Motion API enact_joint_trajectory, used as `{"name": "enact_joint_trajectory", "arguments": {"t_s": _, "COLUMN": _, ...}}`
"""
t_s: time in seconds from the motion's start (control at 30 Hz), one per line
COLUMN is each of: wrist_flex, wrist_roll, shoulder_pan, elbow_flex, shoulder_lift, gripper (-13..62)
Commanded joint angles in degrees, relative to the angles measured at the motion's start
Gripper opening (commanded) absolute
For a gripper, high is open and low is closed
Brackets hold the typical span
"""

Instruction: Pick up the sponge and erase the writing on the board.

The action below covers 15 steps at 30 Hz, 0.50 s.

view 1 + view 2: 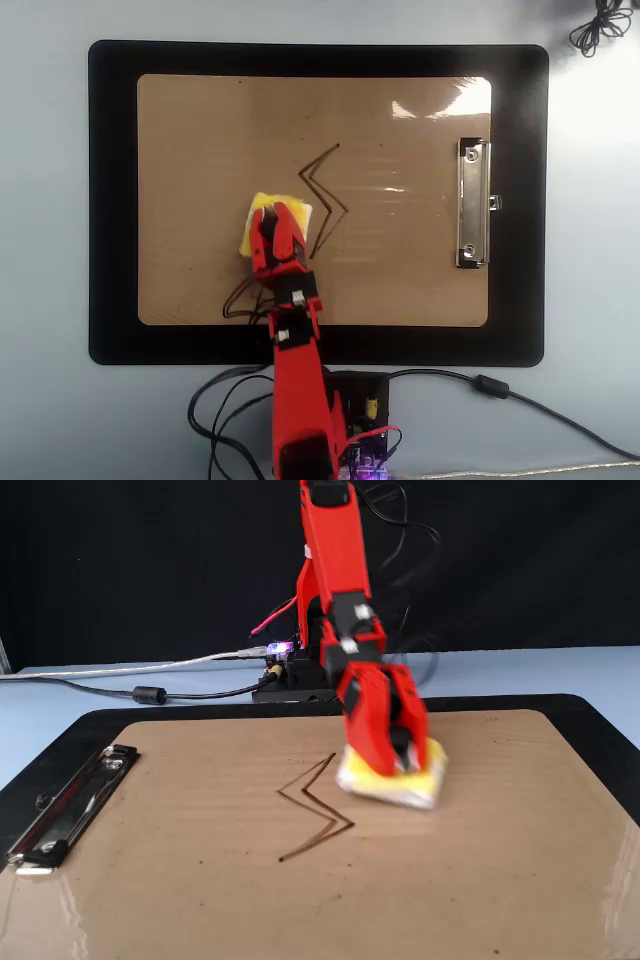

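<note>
The brown board (200, 150) lies on a black mat (112, 200), with its silver clip (473, 204) at the right in the overhead view. The tall zigzag of the writing (325, 195) is at the board's middle. A loop of the arm's dark cables (237, 300) shows near the board's lower edge, partly under the arm. My red gripper (275, 212) is shut on the yellow sponge (250, 225), just left of the tall zigzag. In the fixed view the gripper (398, 763) presses the sponge (415, 785) on the board (480, 880), right of the zigzag (315, 810). The knob is hidden by the jaws.
The arm's base with its electronics (350, 420) and black cables (220, 410) sits below the mat in the overhead view. A coiled cable (600, 25) lies at the top right. In the fixed view the clip (70, 805) is at the left.
</note>
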<state>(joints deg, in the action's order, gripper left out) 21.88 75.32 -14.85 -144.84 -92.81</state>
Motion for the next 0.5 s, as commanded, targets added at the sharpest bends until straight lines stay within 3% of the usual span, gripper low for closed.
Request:
{"name": "enact_joint_trajectory", "arguments": {"t_s": 0.0, "wrist_flex": -2.11, "wrist_roll": -1.14, "shoulder_pan": -0.35, "elbow_flex": -6.94, "shoulder_lift": -12.66, "gripper": -8.0}}
{"name": "enact_joint_trajectory", "arguments": {"t_s": 0.1, "wrist_flex": -9.05, "wrist_roll": -1.23, "shoulder_pan": -0.09, "elbow_flex": -10.99, "shoulder_lift": -24.26, "gripper": -8.0}}
{"name": "enact_joint_trajectory", "arguments": {"t_s": 0.23, "wrist_flex": -12.66, "wrist_roll": -2.81, "shoulder_pan": 8.0, "elbow_flex": 2.55, "shoulder_lift": -12.13, "gripper": -8.0}}
{"name": "enact_joint_trajectory", "arguments": {"t_s": 0.33, "wrist_flex": -12.48, "wrist_roll": -7.47, "shoulder_pan": 10.37, "elbow_flex": 4.39, "shoulder_lift": -10.28, "gripper": -8.0}}
{"name": "enact_joint_trajectory", "arguments": {"t_s": 0.47, "wrist_flex": -13.36, "wrist_roll": -7.56, "shoulder_pan": 11.16, "elbow_flex": -12.57, "shoulder_lift": -31.29, "gripper": -8.0}}
